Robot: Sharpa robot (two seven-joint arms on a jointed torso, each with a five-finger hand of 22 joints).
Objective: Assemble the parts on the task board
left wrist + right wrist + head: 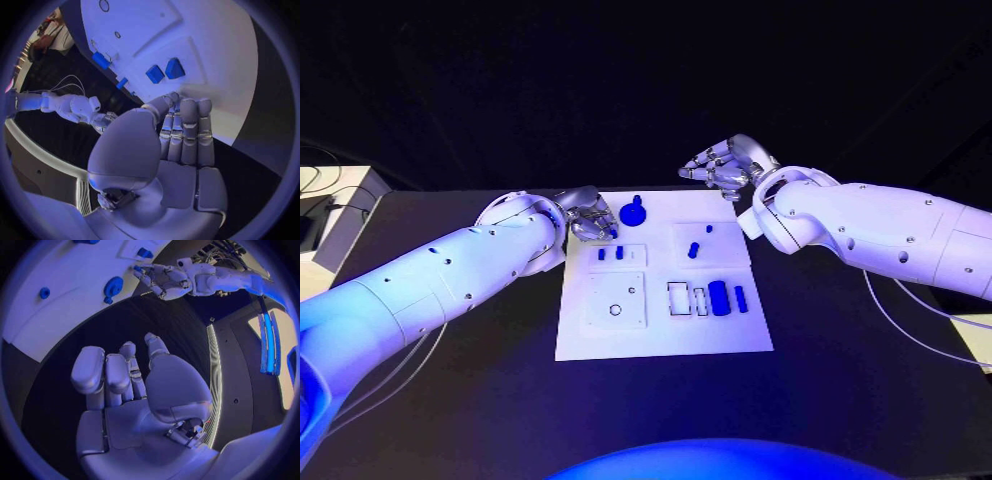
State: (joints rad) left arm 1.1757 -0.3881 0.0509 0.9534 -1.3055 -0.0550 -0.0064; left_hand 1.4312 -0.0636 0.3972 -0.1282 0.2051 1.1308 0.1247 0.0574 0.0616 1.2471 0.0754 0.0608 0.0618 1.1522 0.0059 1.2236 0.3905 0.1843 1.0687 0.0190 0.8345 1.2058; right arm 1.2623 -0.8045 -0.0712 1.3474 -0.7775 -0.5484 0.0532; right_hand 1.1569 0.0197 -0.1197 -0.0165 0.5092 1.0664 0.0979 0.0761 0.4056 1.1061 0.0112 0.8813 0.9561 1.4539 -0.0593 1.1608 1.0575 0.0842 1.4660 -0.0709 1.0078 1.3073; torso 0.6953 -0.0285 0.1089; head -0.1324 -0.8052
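Task board (pixel 661 335): white plate at centre frame in the head view, on the black table (pixel 473 400). Its near third is bare white; dark tabletop lies open along its near edge and both sides.

Parts, near to far in the head view:
- Square white tile (pixel 615 300) with a ring mark, lower left of the board's populated area.
- Two outlined slots (pixel 687 298), then an upright blue bar (pixel 718 297) and a thinner blue piece (pixel 740 297), right of centre.
- Two short blue pegs (pixel 610 254) on a small tile, left of centre.
- Small blue pieces (pixel 695 247) on a tile, right of centre.
- Round blue knob-like part (pixel 635 212), near the board's far edge.

Left hand (pixel 589 215): over the board's far-left corner, just beside the pegs and the round part. In the left wrist view its fingers (pixel 187 132) lie straight and close together, holding a small blue piece at the tips, above the board, apart from the blue pieces ahead.

Right hand (pixel 723 165): upper centre-right of frame, beyond the board's far-right corner, over dark table. Right wrist view shows its fingers (pixel 109 375) loosely extended, nothing in them, well apart from the round part (pixel 112 287).
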